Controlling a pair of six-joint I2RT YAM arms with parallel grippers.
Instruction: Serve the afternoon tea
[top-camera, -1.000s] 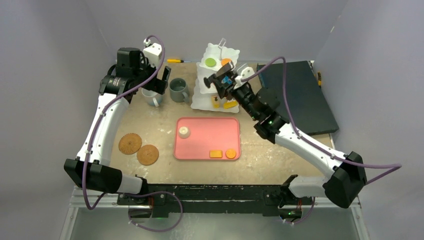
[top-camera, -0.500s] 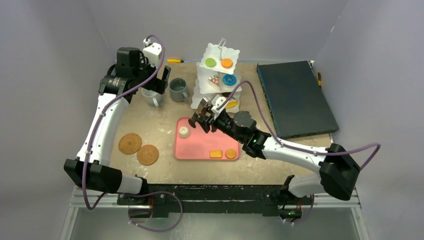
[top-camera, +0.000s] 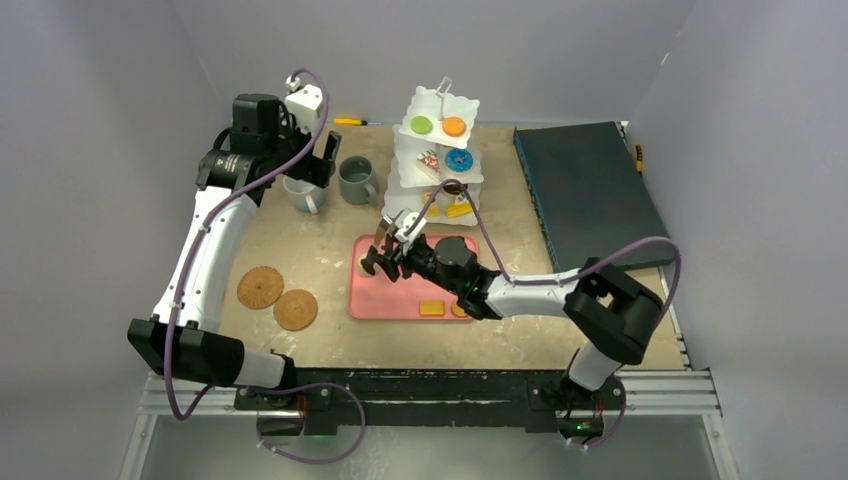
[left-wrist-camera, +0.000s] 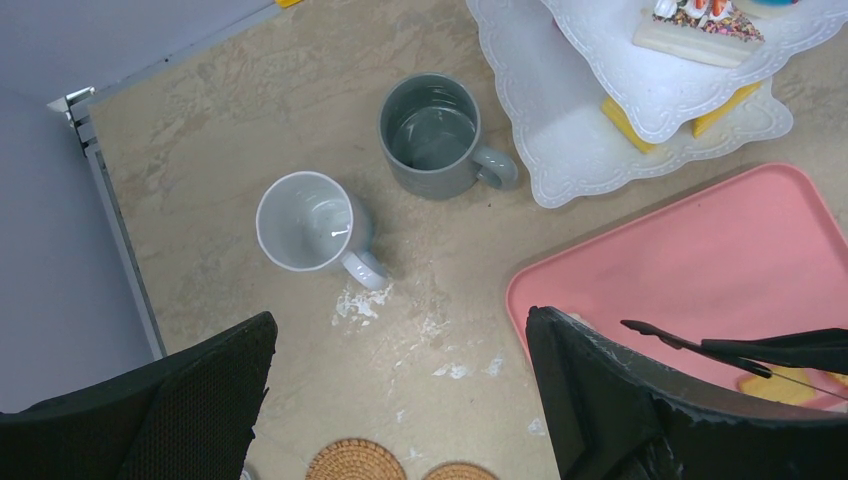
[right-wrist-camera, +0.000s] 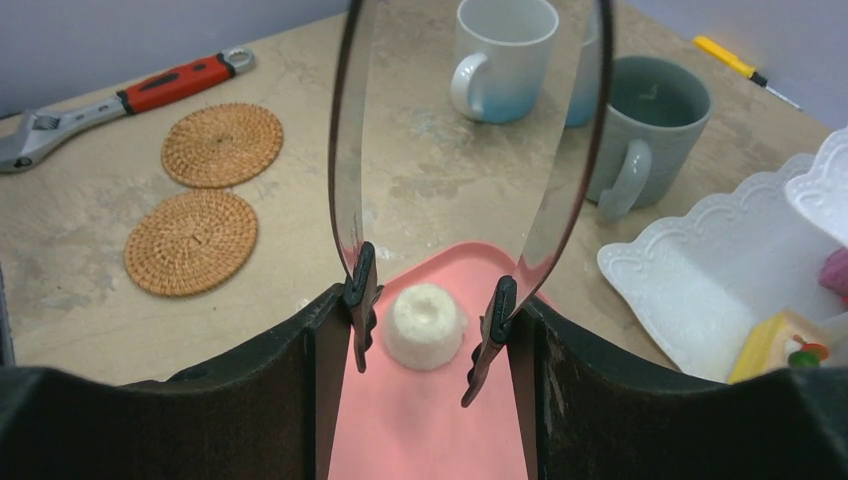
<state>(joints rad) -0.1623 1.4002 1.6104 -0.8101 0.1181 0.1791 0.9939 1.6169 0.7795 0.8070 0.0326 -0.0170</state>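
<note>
The right jaws are closed partway on the black tongs (right-wrist-camera: 362, 300) and have a firm hold of them. The tong tips hang open on either side of the small white pastry (right-wrist-camera: 425, 325), which sits in the far left corner of the pink tray (right-wrist-camera: 420, 430). The tips flank it closely, but I can't see either one pressing on it yet.

This is the pick, so I'll take it gently. I want both tips level with the pastry's waist, not up on its rounded top, because a squat round piece like that could squirt out sideways. I'll keep it centred between the tips and squeeze slowly and evenly until they bite. Then I'll lift straight up off the tray before swinging anywhere.

The white stand (right-wrist-camera: 690, 290) is just to the right and its bottom tier shows bare room, so I judge that's the drop spot. The upper tiers overhang, so I'd come in low and from the front. The grey mug (left-wrist-camera: 432, 135) stands close beside the stand, and I'll mind its handle.

The left jaws are spread wide with nothing in them, hovering above the white mug (left-wrist-camera: 305, 222) on the desk (left-wrist-camera: 200, 150). The two coasters (right-wrist-camera: 221, 143) lie bare at the near left, well apart from both mugs. My guess is that's the left arm's job next.
</note>
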